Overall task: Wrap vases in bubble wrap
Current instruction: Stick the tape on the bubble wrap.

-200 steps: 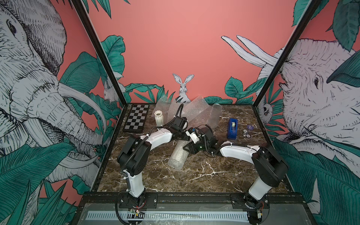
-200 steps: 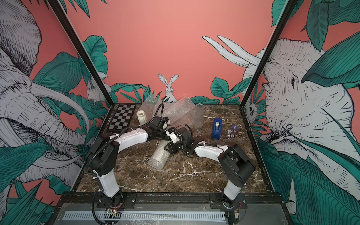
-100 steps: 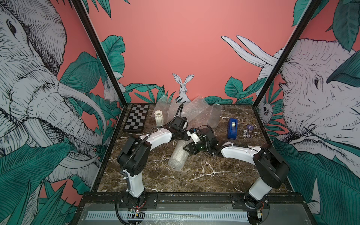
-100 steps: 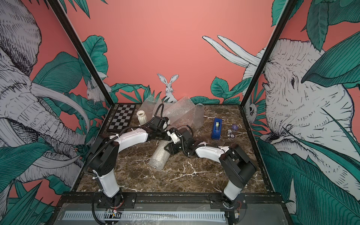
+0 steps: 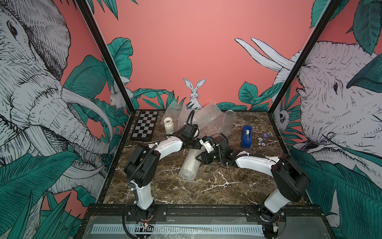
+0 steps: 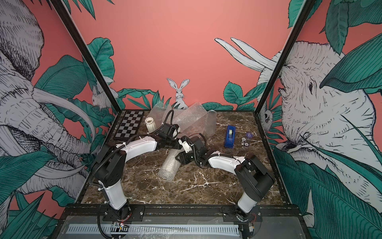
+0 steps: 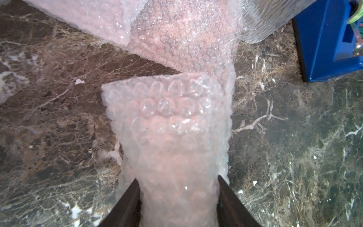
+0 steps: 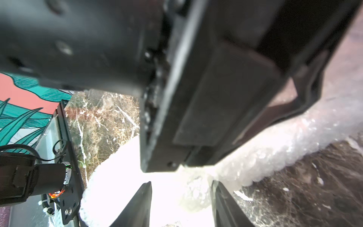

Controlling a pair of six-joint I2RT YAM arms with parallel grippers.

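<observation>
On the marble table the wrapped vase lies flat. Its long axis slants from near-left to far-right, and the bubbles hide the vase itself. My left gripper clamps its far end. My right gripper has its jaws apart at the vase's side; glare hides whether they pinch it. The lettering on the purple disc is unreadable.

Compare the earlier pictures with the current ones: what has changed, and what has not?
Only the right arm shifted: its elbow eased slightly outward, toward the front edge. The left gripper still clasps the wrapped vase; the right gripper stays beside it, fingers apart. The white vase, glass vase and tape dispenser stayed put.
</observation>
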